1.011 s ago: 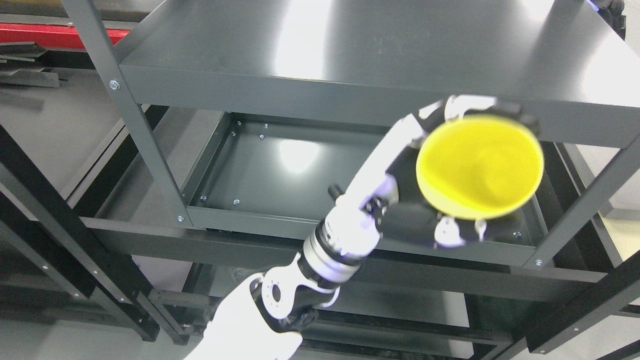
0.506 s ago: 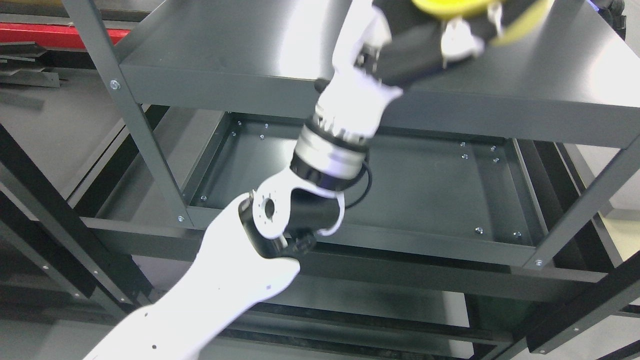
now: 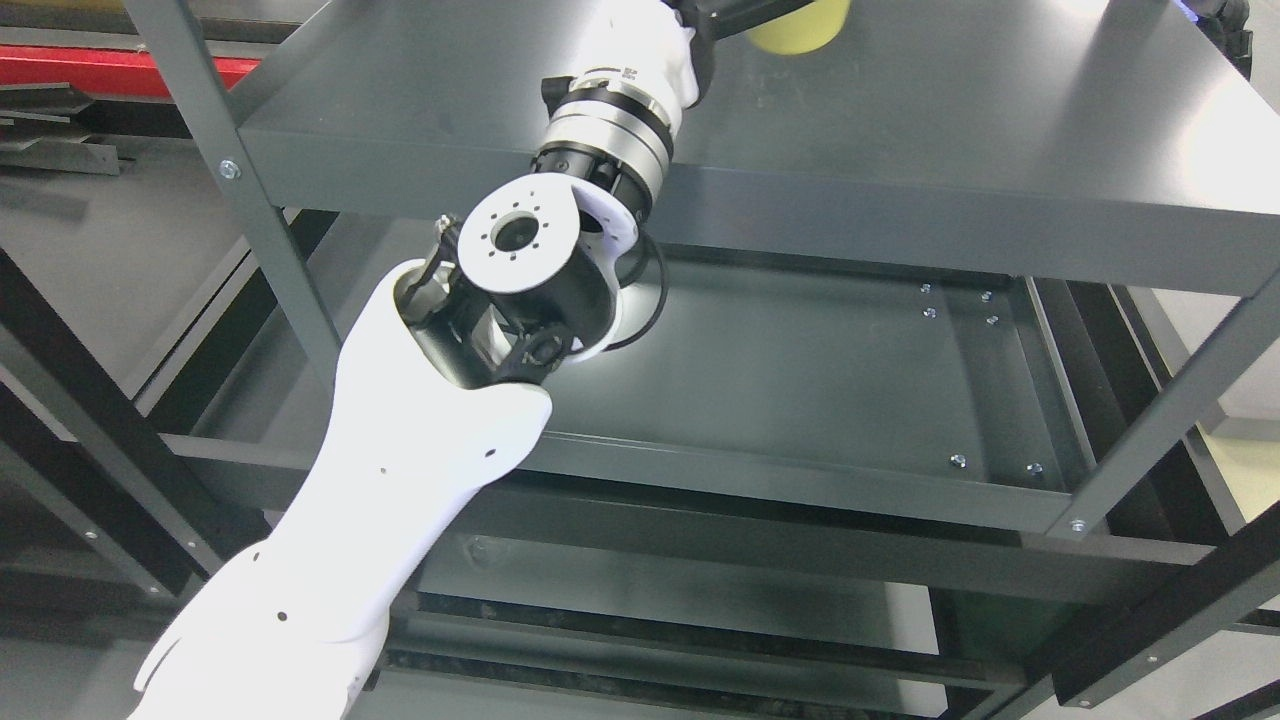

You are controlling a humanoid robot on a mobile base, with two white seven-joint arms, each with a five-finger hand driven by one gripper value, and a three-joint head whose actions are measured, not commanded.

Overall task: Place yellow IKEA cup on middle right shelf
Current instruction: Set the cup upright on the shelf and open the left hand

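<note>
Reaching up from the lower left and across the frame, the left arm [image 3: 420, 450], white-shelled with a black and silver wrist joint, passing in front of the front edge of the grey metal shelf [image 3: 1000, 130] at the top of the shelving rack. Running out of view at the top edge, the left robot hand [image 3: 735, 12], only a dark sliver of it showing just past the white wrist. Peeking in beside that sliver, the yellow IKEA cup [image 3: 800, 28], only its lower part visible, cut off by the upper border and sitting above the glossy top surface of that shelf, touching or hovering cannot be told. Cannot tell either whether the fingers are closed around the cup or open. Lying below, the next shelf tray [image 3: 850, 370], dark, with small bolts near its corners.
</note>
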